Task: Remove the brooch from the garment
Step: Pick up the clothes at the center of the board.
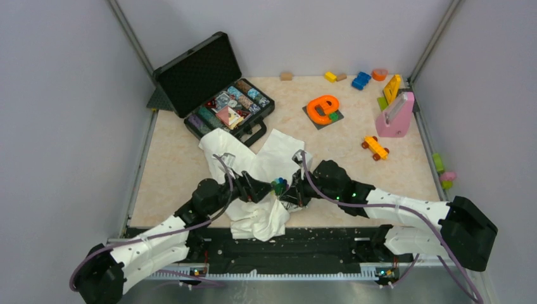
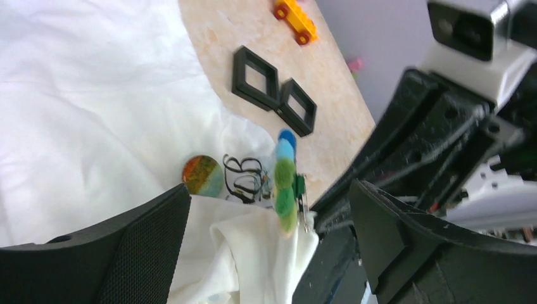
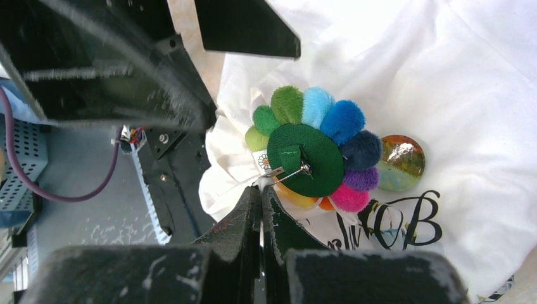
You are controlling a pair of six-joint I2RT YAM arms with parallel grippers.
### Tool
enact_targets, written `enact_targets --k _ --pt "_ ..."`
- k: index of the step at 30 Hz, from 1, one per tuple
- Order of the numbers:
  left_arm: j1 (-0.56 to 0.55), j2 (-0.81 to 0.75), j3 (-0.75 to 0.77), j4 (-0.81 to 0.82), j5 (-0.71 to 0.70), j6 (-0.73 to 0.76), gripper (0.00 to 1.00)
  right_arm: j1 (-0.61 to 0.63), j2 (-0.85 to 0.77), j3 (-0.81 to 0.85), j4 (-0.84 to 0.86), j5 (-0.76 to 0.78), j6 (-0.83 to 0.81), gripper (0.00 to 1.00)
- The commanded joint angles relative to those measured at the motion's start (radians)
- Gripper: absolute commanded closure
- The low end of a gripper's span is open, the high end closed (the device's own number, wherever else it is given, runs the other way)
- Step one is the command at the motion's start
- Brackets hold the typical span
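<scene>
The garment [image 1: 278,149] is a white T-shirt with dark script lettering, bunched at the table's near middle. The brooch [image 1: 279,185], a flower of fuzzy coloured petals, is pinned to a raised fold between both grippers. The right wrist view shows its green felt back [image 3: 310,152] with the pin's needle running down to my fingertips. My right gripper [image 3: 261,189] is shut on the needle's tip and a bit of cloth. My left gripper [image 2: 269,196] is open with nothing between its fingers. In its view the brooch [image 2: 285,183] is edge-on.
A round coloured badge [image 3: 400,163] sits on the shirt beside the brooch. An open black case [image 1: 215,88] of chips stands at back left. An orange letter toy [image 1: 323,107], an orange toy car [image 1: 375,147], a pink holder [image 1: 396,114] and small blocks lie at back right.
</scene>
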Motion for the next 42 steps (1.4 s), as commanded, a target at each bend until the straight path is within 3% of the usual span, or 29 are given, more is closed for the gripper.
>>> enact_targets --k 1,3,7,9,10,12,16,18,23,29,32,35,40,42 --pt "0.007 -0.064 0.139 -0.293 -0.267 -0.066 0.02 0.008 -0.030 0.049 0.002 -0.047 -0.027 1.00" --pt "0.009 -0.108 0.192 -0.427 -0.350 -0.033 0.02 0.008 -0.034 0.050 -0.006 -0.048 -0.033 1.00" --pt "0.009 -0.179 0.223 -0.422 -0.305 0.110 0.02 0.008 -0.034 0.059 -0.029 -0.045 -0.054 1.00" --pt "0.010 -0.166 0.267 -0.448 -0.285 0.155 0.09 0.008 -0.031 0.068 -0.039 -0.043 -0.061 1.00" --pt "0.010 -0.142 0.299 -0.488 -0.274 0.173 0.14 0.008 -0.029 0.072 -0.041 -0.044 -0.063 1.00" --pt "0.011 -0.058 0.391 -0.618 -0.291 0.174 0.02 0.008 -0.030 0.079 -0.044 -0.047 -0.068 1.00" --pt "0.011 0.147 0.547 -0.795 -0.263 0.215 0.02 0.008 -0.025 0.084 -0.044 -0.048 -0.076 1.00" --pt "0.012 0.182 0.535 -0.726 -0.129 0.265 0.01 0.008 -0.019 0.095 -0.060 -0.036 -0.087 1.00" --pt "0.044 0.177 0.451 -0.489 -0.078 0.270 0.02 -0.005 -0.015 0.128 -0.103 0.024 -0.167 1.00" --pt "0.287 0.311 0.433 -0.220 0.276 0.163 0.01 -0.171 0.077 0.223 -0.094 -0.111 -0.231 1.00" --pt "0.348 0.370 0.494 -0.192 0.327 0.139 0.02 -0.261 0.193 0.414 -0.171 -0.144 -0.285 1.00" --pt "0.417 0.381 0.583 -0.206 0.328 0.115 0.02 -0.335 0.348 0.720 -0.306 -0.180 -0.326 1.00" --pt "0.560 0.327 0.789 -0.332 0.287 0.101 0.01 -0.358 0.643 1.546 -0.701 -0.133 -0.405 1.00" --pt "0.576 0.306 0.858 -0.417 0.259 0.141 0.01 -0.357 0.731 1.765 -0.835 -0.164 -0.408 1.00"
